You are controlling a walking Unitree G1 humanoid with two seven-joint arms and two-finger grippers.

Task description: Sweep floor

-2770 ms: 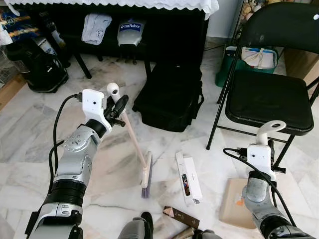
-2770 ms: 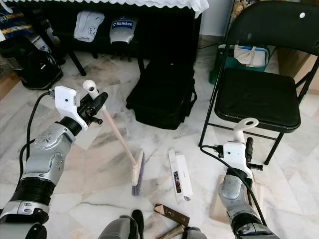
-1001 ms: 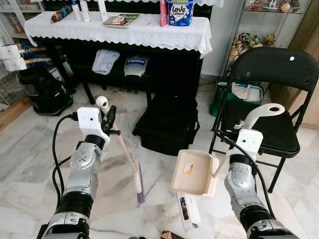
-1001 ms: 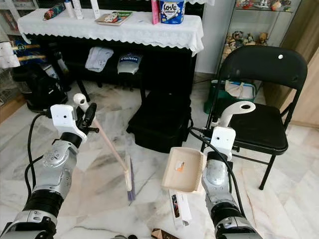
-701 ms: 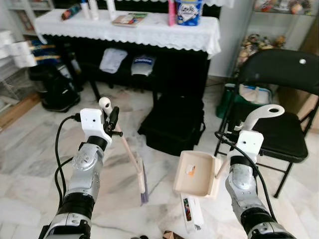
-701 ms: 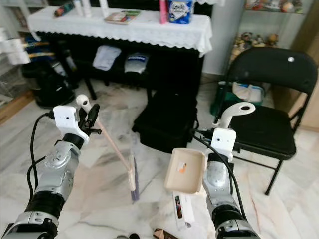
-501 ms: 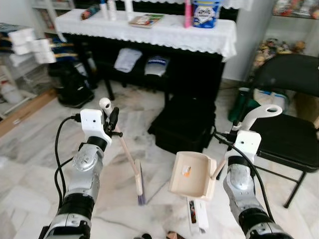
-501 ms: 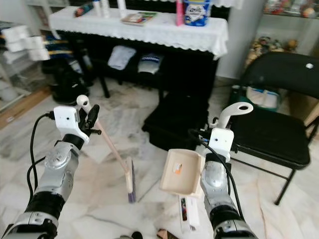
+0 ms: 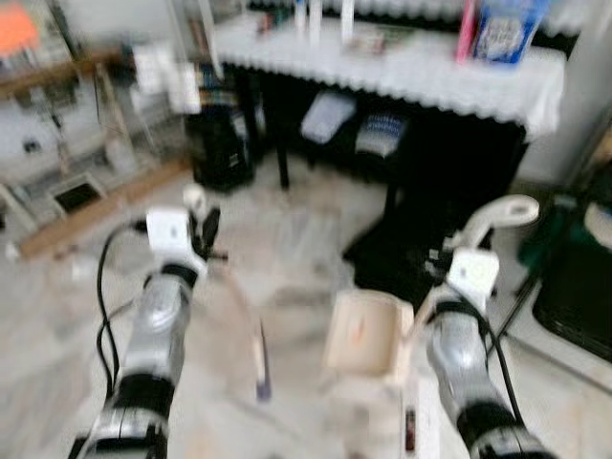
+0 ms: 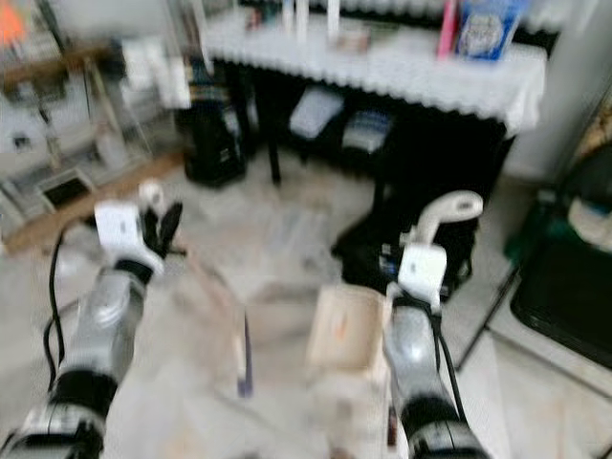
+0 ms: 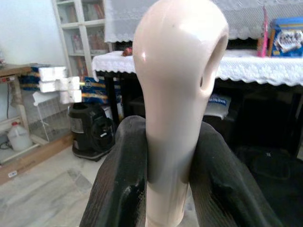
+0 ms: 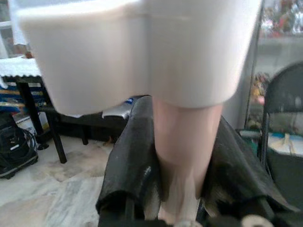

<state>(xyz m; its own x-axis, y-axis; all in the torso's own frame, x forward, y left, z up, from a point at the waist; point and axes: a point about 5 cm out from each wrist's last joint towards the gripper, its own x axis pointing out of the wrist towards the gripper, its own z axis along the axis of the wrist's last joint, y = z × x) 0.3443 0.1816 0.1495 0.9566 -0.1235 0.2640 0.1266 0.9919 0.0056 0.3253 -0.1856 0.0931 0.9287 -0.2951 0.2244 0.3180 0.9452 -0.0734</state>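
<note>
We see the left gripper clenched on the broom: in the left wrist view its two black fingers press against both sides of the cream handle, and the rounded handle end with its hanging hole rises just past the fingertips. In the blurred head views the handle slants down from those fingers to the broom head, which sits low near the marble floor, below and to the right of the gripper; we cannot tell whether the bristles touch the floor.

The right gripper is clenched on the dustpan. In the right wrist view its fingers squeeze the pan's pale stem from either side, and the wide upper end of its handle spreads out just beyond the fingertips. In the head views we see the dustpan held up off the floor, to the left of the right gripper and between the two arms, with its hollow side turned toward us and a small orange mark inside.

Ahead of both grippers stands a dark table under a white lace cloth, with a blue packet on top. A black bag sits on the floor beyond the dustpan. Shelves stand well off to the left of the left gripper. A black chair shows beside the right fingers.
</note>
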